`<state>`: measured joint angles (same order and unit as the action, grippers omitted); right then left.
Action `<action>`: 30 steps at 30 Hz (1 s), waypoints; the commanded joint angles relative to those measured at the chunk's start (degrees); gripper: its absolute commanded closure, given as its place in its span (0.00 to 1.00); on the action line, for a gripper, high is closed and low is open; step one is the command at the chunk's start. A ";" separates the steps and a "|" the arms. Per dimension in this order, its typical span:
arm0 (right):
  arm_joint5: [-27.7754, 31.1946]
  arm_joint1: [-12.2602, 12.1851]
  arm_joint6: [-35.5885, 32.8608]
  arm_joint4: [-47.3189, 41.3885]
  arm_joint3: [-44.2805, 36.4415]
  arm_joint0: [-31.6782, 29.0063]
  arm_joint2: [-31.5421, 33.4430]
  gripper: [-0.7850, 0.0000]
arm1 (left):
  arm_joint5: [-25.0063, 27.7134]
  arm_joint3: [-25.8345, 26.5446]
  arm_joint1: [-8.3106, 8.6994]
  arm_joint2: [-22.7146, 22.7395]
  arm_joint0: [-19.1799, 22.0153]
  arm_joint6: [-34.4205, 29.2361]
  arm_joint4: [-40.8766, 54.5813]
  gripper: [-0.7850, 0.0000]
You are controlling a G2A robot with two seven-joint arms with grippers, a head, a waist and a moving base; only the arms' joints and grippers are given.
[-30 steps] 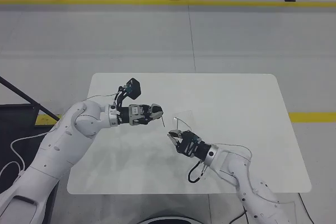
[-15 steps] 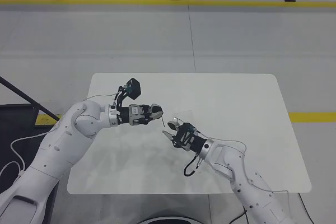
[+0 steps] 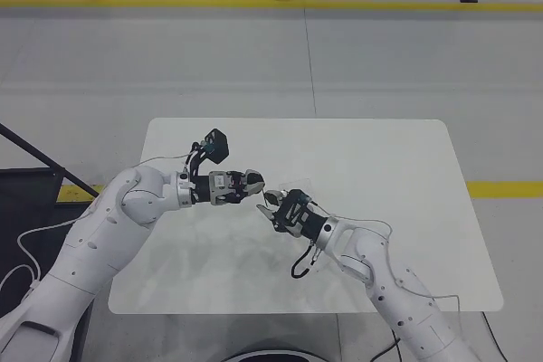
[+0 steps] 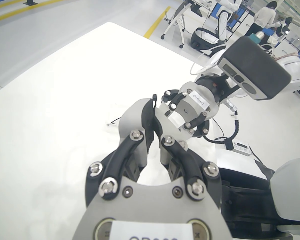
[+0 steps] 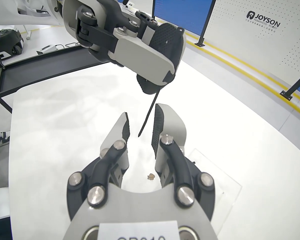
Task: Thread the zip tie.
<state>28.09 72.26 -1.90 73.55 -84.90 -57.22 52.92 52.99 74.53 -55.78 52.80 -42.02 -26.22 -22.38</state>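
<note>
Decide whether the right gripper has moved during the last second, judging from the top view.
Yes. The right gripper has moved away from the near edge of the table and leftward, closing on the left gripper holding the zip tie.

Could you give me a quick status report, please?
Left gripper shut on zip tie. Right gripper open around its tail. Clear sheet on table below, not obstructing.

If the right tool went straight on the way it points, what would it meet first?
The zip tie, whose tail hangs between the right tool's open fingers; behind it likely the left tool gripping it, depth unclear.
</note>
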 commanded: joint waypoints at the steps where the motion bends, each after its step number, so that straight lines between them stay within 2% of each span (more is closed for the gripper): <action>1: 0.09 -0.01 0.28 -0.06 -0.11 -0.21 0.28 0.71 | 0.01 0.13 0.02 0.23 -0.17 -0.12 -0.01 1.00; 6: 0.26 -0.09 0.64 -0.04 -0.46 -0.90 0.99 0.72 | 0.06 0.39 0.01 0.57 -0.42 -0.44 -0.10 1.00; 9: 0.43 -0.09 0.69 -0.08 -0.56 -1.10 1.24 0.86 | 0.15 0.48 -0.03 0.73 -0.57 -0.33 -0.20 1.00; 10: 0.54 -0.08 0.65 -0.03 -0.55 -1.11 1.26 0.98 | 0.21 0.52 -0.05 0.77 -0.62 -0.29 -0.17 1.00; 11: 0.67 -0.06 0.64 -0.06 -0.53 -1.10 1.29 1.00 | 0.31 0.54 -0.06 0.81 -0.64 -0.34 -0.25 1.00; 19: 1.07 0.19 0.65 -0.39 -0.34 -0.77 1.21 1.00 | 0.55 0.63 -0.12 1.13 -0.87 -0.76 -0.59 1.00; 21: 1.09 0.25 0.80 -0.51 -0.35 -0.75 1.25 1.00 | 0.57 0.65 -0.13 1.22 -0.94 -0.86 -0.56 0.82; 23: 1.13 0.29 0.99 -0.61 -0.36 -0.79 1.32 1.00 | 0.70 0.64 -0.14 1.32 -1.01 -0.87 -0.50 0.84; 30: 1.15 0.40 1.25 -0.61 -0.66 -1.02 1.56 1.00 | 0.82 0.63 -0.18 1.64 -1.25 -1.00 -0.40 0.83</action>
<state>29.29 72.64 -0.71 72.95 -85.55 -58.21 54.44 53.79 75.15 -55.96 54.39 -43.23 -27.20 -22.76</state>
